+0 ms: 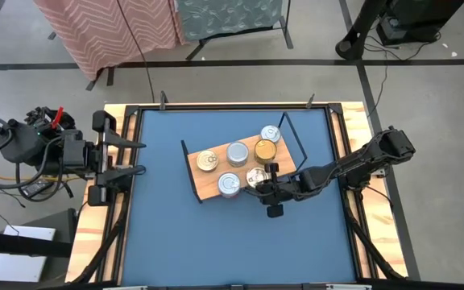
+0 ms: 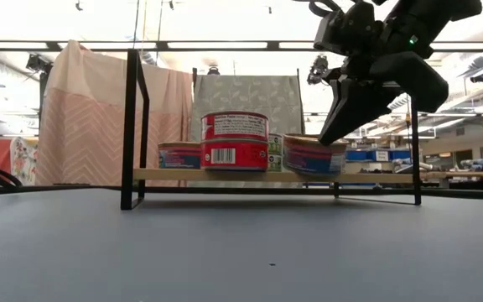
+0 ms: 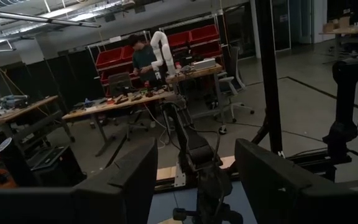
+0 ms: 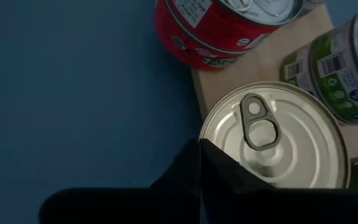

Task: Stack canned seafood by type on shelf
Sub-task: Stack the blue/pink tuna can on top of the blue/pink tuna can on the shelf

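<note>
Right end effector [image 4: 199,163] hovers with fingers pressed together, holding nothing, just above a silver-lidded tin [image 4: 272,137] at the shelf [image 1: 208,185] edge. Left end effector [image 1: 132,157] waits part-open at the tabletop [image 1: 159,234] left rim.

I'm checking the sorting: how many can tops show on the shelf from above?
6 on the shelf: gold-lid can, silver ones at the far corner, centre, left, near edge, and under the right gripper. Stacked cans beneath may be hidden.

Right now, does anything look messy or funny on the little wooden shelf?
Nothing is tipped or spilled. The shelf sits slanted on the table, and its cans stand upright. The right pincer is shut, empty, just above the silver can at the shelf's edge.
</note>
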